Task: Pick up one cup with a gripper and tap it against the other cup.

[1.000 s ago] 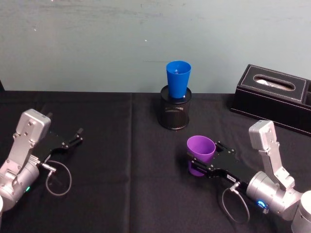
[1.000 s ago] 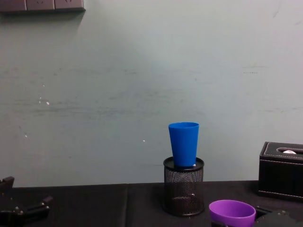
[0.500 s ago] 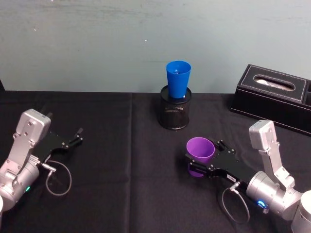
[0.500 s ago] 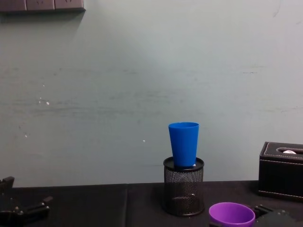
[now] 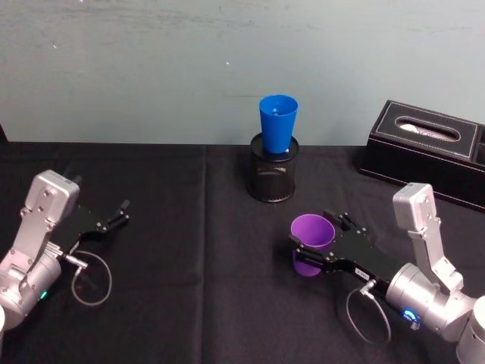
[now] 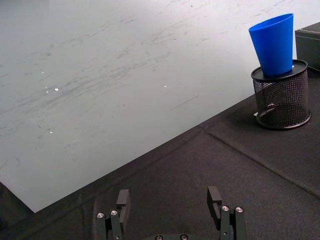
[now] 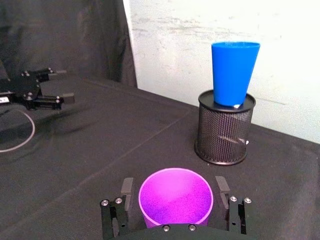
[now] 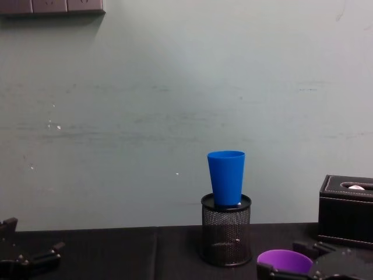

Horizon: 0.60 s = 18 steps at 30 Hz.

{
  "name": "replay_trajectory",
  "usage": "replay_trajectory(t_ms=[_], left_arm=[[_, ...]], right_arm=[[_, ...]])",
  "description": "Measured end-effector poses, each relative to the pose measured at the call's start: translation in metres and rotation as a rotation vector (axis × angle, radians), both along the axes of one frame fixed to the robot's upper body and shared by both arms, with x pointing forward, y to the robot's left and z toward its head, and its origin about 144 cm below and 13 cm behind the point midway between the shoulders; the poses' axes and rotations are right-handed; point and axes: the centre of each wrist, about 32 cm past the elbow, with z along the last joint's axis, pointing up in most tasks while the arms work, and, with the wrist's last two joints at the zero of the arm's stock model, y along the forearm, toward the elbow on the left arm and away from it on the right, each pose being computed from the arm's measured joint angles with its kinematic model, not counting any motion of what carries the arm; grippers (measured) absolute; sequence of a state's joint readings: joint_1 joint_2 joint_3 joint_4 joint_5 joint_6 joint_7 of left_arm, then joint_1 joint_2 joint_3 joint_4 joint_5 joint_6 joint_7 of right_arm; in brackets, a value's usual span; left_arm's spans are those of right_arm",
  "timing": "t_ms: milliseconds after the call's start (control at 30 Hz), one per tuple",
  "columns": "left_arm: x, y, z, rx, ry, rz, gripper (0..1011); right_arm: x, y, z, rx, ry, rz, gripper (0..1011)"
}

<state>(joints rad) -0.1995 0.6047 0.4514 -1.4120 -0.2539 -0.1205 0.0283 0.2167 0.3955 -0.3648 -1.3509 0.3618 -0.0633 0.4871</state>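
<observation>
My right hand [image 5: 312,246] has the purple cup [image 5: 312,236] between its two fingers, one on either side of the wall below the rim, as the right wrist view shows plainly [image 7: 176,200]. The pads are not pressing the plastic but only bracketing it, with visible gaps. Compared with a second ago the cup sits in the same place and my right fingers have opened wider and risen slightly; in the chest view the cup's rim [image 8: 282,261] is now partly hidden behind the hand's black body. I read this as my hand letting go of the cup and rising away, and the cup's base looks to be low over the black worktop [image 5: 197,258], if not touching it.

My left hand [image 5: 115,214] is held still above the worktop well off to the left, its fingers spread apart and holding nothing [image 6: 170,210].

Farther off, the blue cup [image 5: 277,123] stands upright, its base seated on the flat closed top of the upturned black mesh pen holder [image 5: 273,176], unmoved. It is well apart from the purple cup and higher, so I judge the tap calls for a lift and a forward reach. The perch looks tippy; a gentle touch seems wise. A black tissue box [image 5: 428,152] sits far right.
</observation>
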Motion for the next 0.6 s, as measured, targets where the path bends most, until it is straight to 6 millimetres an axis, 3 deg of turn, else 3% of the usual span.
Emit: replay_trajectory(t_ms=[600], left_arm=[[0.000, 0.000, 0.000, 0.000, 0.000, 0.000, 1011]], right_arm=[[-0.006, 0.002, 0.014, 0.065, -0.050, -0.022, 1003]])
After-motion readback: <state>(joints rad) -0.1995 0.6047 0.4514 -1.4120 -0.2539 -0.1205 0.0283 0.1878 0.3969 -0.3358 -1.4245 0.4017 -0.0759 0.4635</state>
